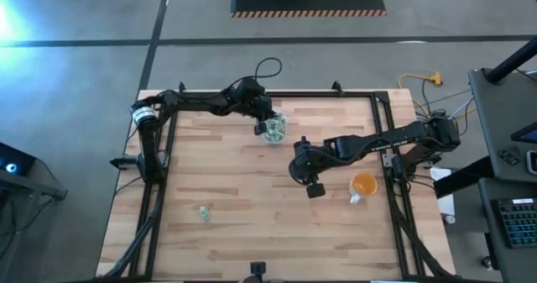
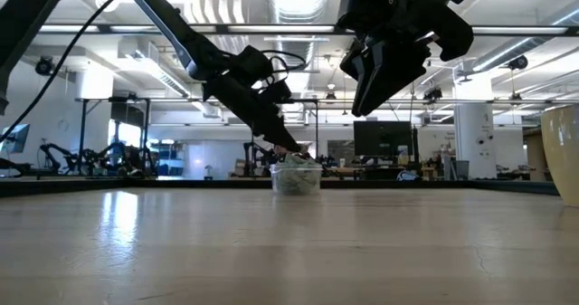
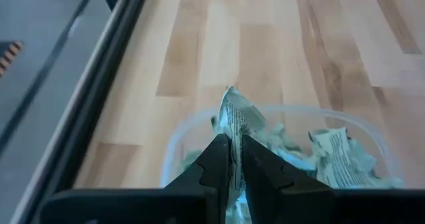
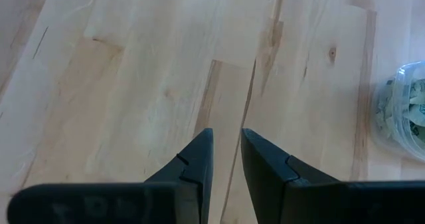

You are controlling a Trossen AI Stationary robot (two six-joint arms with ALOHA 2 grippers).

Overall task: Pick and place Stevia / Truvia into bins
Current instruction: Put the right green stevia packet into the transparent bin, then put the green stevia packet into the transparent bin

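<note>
In left hand [image 3: 236,159], packet [image 3: 234,117] upright

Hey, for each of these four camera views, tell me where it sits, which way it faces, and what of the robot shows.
High view: overhead, facing straight down on the table; both arms show.
Low view: at tabletop height, facing level across; both arms come in from above.
Left wrist view: on the left arm, looking past the left claw, shut on a packet over the clear tub.
Right wrist view: on the right arm, looking past the right claw at bare wood.
Shared: every view shows the tub.
</note>
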